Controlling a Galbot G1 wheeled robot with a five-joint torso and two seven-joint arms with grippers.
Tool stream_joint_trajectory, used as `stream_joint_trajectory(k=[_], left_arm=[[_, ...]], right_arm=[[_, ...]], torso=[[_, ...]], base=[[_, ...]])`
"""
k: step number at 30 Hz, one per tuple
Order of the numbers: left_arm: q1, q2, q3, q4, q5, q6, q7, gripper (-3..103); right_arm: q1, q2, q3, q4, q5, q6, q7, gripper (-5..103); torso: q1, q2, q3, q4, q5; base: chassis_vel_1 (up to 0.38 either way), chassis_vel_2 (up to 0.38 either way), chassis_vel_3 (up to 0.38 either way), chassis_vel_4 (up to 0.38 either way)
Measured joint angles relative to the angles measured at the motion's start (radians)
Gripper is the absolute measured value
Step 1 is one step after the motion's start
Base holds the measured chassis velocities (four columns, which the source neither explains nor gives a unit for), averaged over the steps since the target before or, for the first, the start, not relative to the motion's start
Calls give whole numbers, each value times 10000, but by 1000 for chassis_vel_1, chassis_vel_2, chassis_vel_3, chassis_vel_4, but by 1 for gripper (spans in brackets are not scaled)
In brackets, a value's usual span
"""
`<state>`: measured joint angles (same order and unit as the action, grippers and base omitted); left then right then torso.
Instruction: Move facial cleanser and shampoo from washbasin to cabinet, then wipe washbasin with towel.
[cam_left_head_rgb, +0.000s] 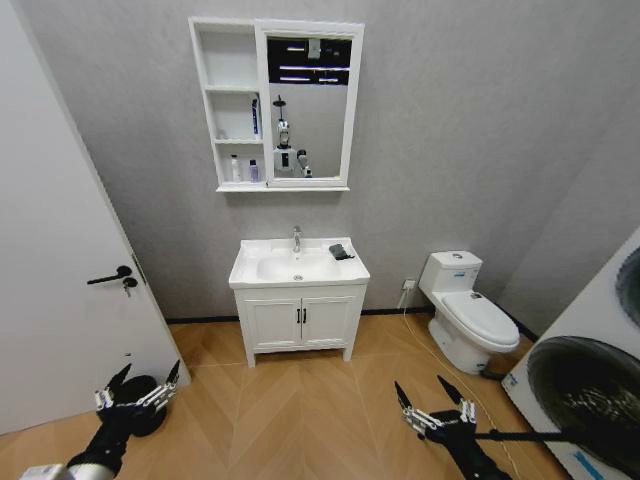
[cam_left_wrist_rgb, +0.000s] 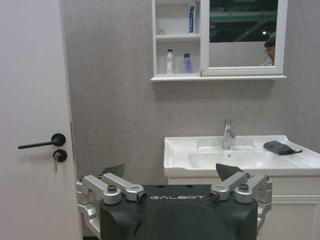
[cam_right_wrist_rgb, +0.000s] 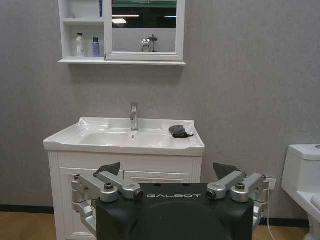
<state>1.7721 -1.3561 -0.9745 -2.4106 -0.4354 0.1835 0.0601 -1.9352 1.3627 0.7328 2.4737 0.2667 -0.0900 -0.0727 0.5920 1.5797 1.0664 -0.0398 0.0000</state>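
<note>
Head view shows both grippers low over the wooden floor, well short of the vanity, each with its jaws spread wide and holding nothing: the left gripper (cam_left_head_rgb: 138, 388) sits near the door side and the right gripper (cam_left_head_rgb: 433, 402) hangs toward the toilet (cam_left_head_rgb: 462, 310) side. Farther out, the washbasin (cam_left_head_rgb: 248, 268) stands against the grey wall with the dark towel (cam_left_head_rgb: 341, 252) lying on its right rear corner, just beside the tap (cam_left_head_rgb: 296, 238). No bottles stand on the basin top. Above it, on the cabinet (cam_left_head_rgb: 228, 90), a white bottle (cam_left_wrist_rgb: 170, 61) and a purple bottle (cam_left_wrist_rgb: 187, 63) share the lowest shelf, and a blue tube (cam_left_wrist_rgb: 192, 20) stands on a higher one. Judging from that, the moving of cleanser and shampoo looks finished and the wiping step is in hand but not started. The next move calls for closing in on the basin and bringing a gripper, most likely the right, down onto the towel.
</note>
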Motion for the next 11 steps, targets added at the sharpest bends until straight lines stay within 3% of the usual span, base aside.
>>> stream_joint_trajectory(k=[11], left_arm=[[2,0,0,0,0,0,-4,100]], right_arm=[[-2,0,0,0,0,-1,0,100]], torso=[[-9,6,-3,2,5]], base=[[21,-87,-18,99]])
